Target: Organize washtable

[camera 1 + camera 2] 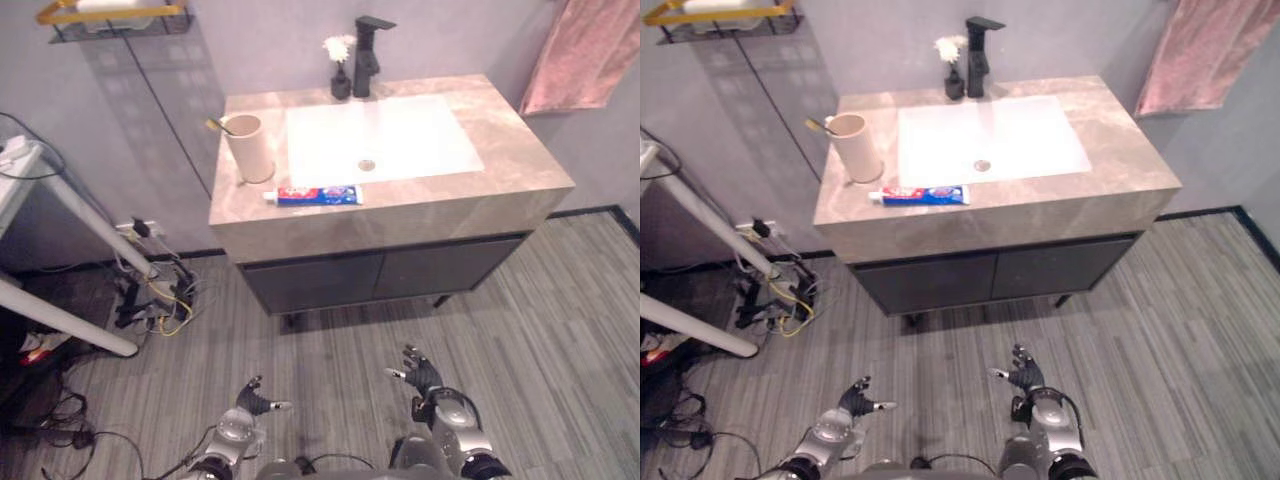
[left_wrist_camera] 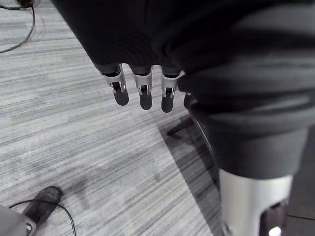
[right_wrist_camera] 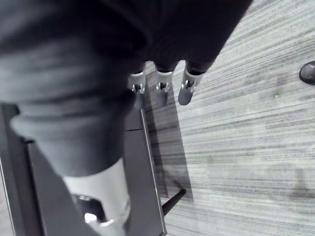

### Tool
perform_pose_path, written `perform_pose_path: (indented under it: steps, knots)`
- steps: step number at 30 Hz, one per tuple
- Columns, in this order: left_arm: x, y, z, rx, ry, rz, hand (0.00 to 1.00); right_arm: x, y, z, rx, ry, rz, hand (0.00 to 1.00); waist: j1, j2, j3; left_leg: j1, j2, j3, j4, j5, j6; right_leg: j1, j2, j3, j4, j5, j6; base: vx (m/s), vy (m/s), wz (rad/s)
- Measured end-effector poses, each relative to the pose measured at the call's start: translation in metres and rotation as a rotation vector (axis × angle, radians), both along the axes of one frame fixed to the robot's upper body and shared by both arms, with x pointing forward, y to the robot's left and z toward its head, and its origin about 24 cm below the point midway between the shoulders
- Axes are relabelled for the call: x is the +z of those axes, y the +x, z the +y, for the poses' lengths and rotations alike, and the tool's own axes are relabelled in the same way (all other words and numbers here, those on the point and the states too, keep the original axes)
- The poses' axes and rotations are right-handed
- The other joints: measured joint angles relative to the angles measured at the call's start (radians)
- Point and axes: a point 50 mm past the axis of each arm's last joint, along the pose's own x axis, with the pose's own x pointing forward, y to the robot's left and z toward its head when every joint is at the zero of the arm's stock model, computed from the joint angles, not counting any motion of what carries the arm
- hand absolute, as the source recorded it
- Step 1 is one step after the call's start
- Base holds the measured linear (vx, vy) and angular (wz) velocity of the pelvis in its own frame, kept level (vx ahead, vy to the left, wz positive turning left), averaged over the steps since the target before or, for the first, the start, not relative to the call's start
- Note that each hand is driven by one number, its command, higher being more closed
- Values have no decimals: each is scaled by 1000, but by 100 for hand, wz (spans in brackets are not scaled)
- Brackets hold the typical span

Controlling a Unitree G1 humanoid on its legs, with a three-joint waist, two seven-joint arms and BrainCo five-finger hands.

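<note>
Left robot hand (image 1: 254,401) and right robot hand (image 1: 422,378) slack-fingered, empty, over grey plank floor (image 1: 560,330) before marble washtable (image 1: 505,165) with toothpaste (image 1: 315,195).

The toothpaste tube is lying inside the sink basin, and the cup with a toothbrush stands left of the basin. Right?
Not quite. The left eye view shows the toothpaste tube on the countertop in front of the basin; the cup part holds.

no legible text, toothpaste tube (image 1: 318,195) print unreadable
</note>
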Motion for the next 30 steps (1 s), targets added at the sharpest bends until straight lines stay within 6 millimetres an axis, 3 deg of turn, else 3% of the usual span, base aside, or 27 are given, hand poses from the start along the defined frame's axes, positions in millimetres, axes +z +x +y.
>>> perform_pose_path:
  steps: [1, 3, 6, 8, 9, 10, 11, 12, 14, 15, 16, 18, 19, 21, 23, 25, 26, 27, 29, 30]
  knots:
    - [0, 0, -3, 5, -2, -6, 0, 1, 2, -3, -6, -11, -6, 0, 8, 2, -2, -9, 14, 13, -11, 16, -12, 30, 35, 3, -109, 43, 12, -1, -180, -37]
    - [-1, 0, -10, 10, -21, -5, 0, -1, -3, -5, -23, -20, 7, 0, 16, 3, -5, -23, 57, 17, 26, 17, -23, 64, 79, -1, -187, 77, -5, 41, -175, -12]
    - [-1, 0, -14, 45, -52, -13, 0, -8, -20, -9, -57, -9, 43, 0, 18, 4, -5, -47, 143, -29, 139, -1, -52, 125, 133, -47, -220, 83, -13, 54, -196, 22]
    - [-5, -12, -7, 121, -55, 4, 0, -11, -27, -8, -55, -7, 55, 0, 29, 3, -5, -90, 239, -40, 317, -15, -69, 163, 178, -45, -237, 67, -46, 25, -177, -5]
    - [-7, -16, -6, 137, -55, 13, 0, -11, -27, -9, -51, -11, 56, 0, 28, 6, -4, -114, 260, -52, 385, -13, -66, 170, 186, -45, -240, 61, -55, 23, -170, -8]
    - [-10, -25, -7, 155, -63, 36, 0, -11, -28, -13, -51, -21, 58, 0, 29, 23, 6, -167, 300, -119, 508, 14, -25, 191, 203, -43, -242, 50, -72, 21, -141, 0]
    - [-14, -35, -8, 192, -81, 60, 0, -13, -32, -15, -55, -25, 69, 0, 33, 27, 19, -236, 284, -243, 600, 30, -4, 213, 202, -42, -241, 34, -86, 16, -89, 8]
    - [-13, -34, -7, 213, -92, 45, 0, -14, -35, -22, -58, -45, 81, 0, 47, 31, 26, -269, 193, -370, 586, -11, -60, 225, 183, -42, -239, 21, -94, -2, 3, 9]
    - [-12, -33, -7, 226, -100, 33, 0, -11, -31, -30, -54, -66, 68, 0, 78, 50, 31, -278, 88, -393, 418, -15, -67, 220, 164, -39, -242, 21, -94, -20, 122, -5]
    - [-12, -34, -6, 229, -99, 34, 0, -10, -30, -30, -49, -70, 65, 0, 82, 61, 30, -274, 77, -355, 336, -4, -60, 217, 165, -39, -245, 21, -92, -6, 188, -9]
    - [-14, -41, -3, 248, -99, 48, 0, -10, -28, -31, -43, -77, 63, 0, 86, 75, 28, -260, 61, -300, 214, 24, 35, 207, 169, -36, -246, 14, -74, 25, 177, -6]
    - [-14, -44, 8, 303, -89, 47, 0, -9, -22, -22, -21, -64, 57, 0, 104, 44, 18, -255, -7, -280, 139, 31, 39, 182, 130, 15, -271, 27, -39, 153, 178, -2]
    - [-13, -43, 10, 314, -88, 46, 0, -9, -18, -23, -16, -75, 64, 0, 107, 43, 19, -257, -24, -267, 150, 11, 69, 186, 112, 20, -274, 32, -15, 220, 146, 0]
    - [-15, -47, 10, 319, -85, 64, 0, -10, -17, -23, -15, -74, 70, 0, 106, 39, 16, -226, -55, -248, 143, -13, 86, 205, 78, 29, -272, 33, 8, 225, 161, -12]
    - [-16, -47, 8, 310, -87, 68, 0, -11, -18, -24, -15, -71, 74, 0, 101, 42, 15, -174, -88, -231, 98, -34, 90, 183, 44, 55, -178, 7, 42, 210, 164, -30]
    - [-16, -45, 1, 246, -83, 74, 0, -13, -20, -22, -1, -67, 84, 0, 99, 59, 10, -90, -98, -200, 15, -26, 88, 47, 14, 103, 139, -26, 33, 213, 227, -36]
    - [-16, -44, -1, 194, -67, 75, 0, -16, -26, -16, 3, -52, 100, 0, 74, 48, 10, -49, -107, -197, 2, -17, 106, -16, -9, 127, 320, -25, 40, 215, 183, 3]
    - [-15, -42, 0, 165, -56, 73, 0, -18, -30, -13, 1, -43, 109, 0, 61, 39, 10, -31, -113, -202, -2, -17, 109, -43, -16, 137, 395, -26, 44, 257, 106, 33]
    - [-8, -24, -3, 95, -39, 30, 0, -21, -34, -6, 6, -26, 123, 0, 24, 29, 16, 16, -108, -233, -17, -18, 113, -112, -15, 123, 569, -81, 16, 273, 16, 39]
    - [-6, -19, -5, 86, -41, 13, 0, -20, -33, -6, 6, -26, 120, 0, 23, 29, 20, 26, -105, -240, -19, -19, 113, -120, -16, 109, 578, -99, 6, 237, -43, 33]
